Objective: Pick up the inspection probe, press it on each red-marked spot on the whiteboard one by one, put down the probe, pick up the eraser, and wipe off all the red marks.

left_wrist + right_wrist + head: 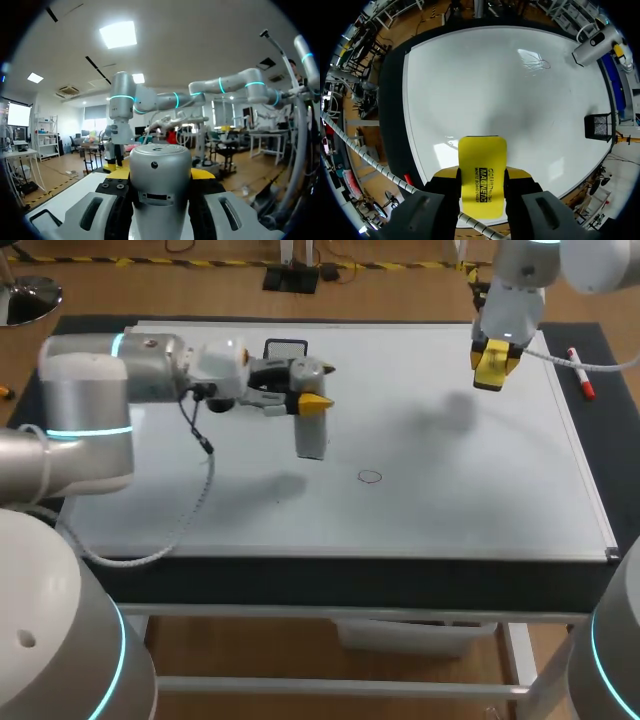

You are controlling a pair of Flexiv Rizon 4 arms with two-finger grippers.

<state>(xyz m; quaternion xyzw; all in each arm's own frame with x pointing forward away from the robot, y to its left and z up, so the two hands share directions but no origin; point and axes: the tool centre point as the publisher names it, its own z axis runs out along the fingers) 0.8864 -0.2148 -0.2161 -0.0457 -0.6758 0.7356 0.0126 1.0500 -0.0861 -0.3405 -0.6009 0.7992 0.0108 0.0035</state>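
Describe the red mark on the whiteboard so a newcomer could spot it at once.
The whiteboard covers most of the table. Near its middle, just right of the grey probe in the left gripper, is a small red circle. It is the only drawing on the board; the red marker pen lies off its right edge.

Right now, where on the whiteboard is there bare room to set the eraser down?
The near right of the whiteboard, between the red circle and its right edge, is bare. So is the patch beneath the eraser. Crowded: far left, around the probe, black holder and left arm.
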